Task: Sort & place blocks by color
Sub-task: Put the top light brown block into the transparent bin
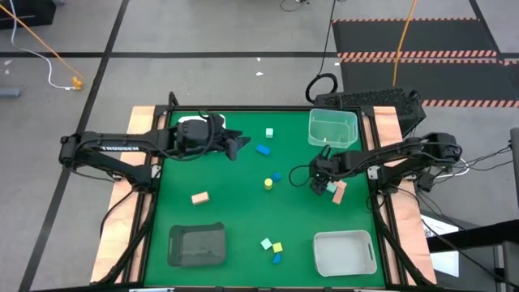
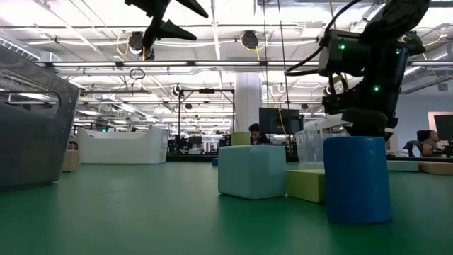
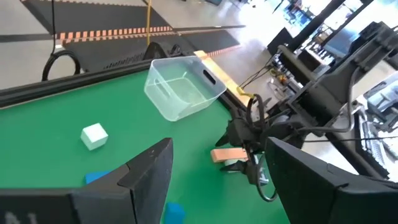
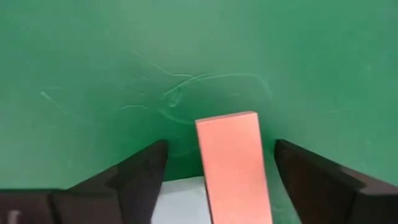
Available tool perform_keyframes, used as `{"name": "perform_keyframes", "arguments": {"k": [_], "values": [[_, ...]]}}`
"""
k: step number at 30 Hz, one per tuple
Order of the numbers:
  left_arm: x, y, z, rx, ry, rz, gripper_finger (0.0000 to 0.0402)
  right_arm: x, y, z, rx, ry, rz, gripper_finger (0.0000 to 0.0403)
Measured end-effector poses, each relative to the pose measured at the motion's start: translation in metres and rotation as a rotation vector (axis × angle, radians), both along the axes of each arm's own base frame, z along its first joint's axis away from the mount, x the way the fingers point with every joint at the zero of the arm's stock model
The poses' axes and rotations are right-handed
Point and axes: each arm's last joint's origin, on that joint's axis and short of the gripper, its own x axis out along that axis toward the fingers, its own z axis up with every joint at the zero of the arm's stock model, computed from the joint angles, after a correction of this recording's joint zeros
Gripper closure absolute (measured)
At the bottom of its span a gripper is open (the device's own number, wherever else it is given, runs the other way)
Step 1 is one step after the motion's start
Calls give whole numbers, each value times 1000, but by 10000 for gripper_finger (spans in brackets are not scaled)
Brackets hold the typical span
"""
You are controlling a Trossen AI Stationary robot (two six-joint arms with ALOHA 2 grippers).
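A salmon pink bar (image 4: 233, 165) lies flat on the green mat near the table's right edge, with a mint block (image 4: 180, 199) close beside it. My right gripper (image 1: 326, 183) points steeply down over them, open. Its two fingers stand on either side of the pink bar (image 1: 339, 193) with a gap at each side. My left gripper (image 1: 240, 147) hangs open and empty above the mat at the far left. Other blocks lie scattered: a mint cube (image 1: 268, 132), blue ones (image 1: 263, 149) (image 1: 276, 176), a yellow one (image 1: 268, 184) and a second pink bar (image 1: 199, 197).
A clear bin (image 1: 332, 128) stands at the far right, a white tray (image 1: 345, 251) at the near right and a dark tray (image 1: 197, 245) at the near left. Mint (image 1: 265, 242), yellow (image 1: 277, 247) and blue (image 1: 276, 258) blocks cluster at the near edge.
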Motion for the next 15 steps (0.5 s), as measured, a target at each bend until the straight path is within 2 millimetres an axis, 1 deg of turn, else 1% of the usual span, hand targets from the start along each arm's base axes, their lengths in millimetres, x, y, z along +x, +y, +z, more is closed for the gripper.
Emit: {"name": "perform_keyframes", "arguments": {"k": [2, 4, 8, 9, 15], "values": [[0, -2, 0, 1, 1, -8, 147, 0, 0, -3, 6, 16, -14, 150], [0, -4, 0, 0, 5, -15, 147, 0, 0, -4, 13, 15, -25, 189], [1, -6, -1, 1, 6, -25, 147, 0, 1, -1, 19, -7, -29, 287], [1, -7, -1, 1, 7, -28, 147, 0, 1, 0, 21, -16, -24, 294], [1, -10, -2, 28, 28, -50, 147, -5, 1, 11, 33, -73, -38, 294]]}}
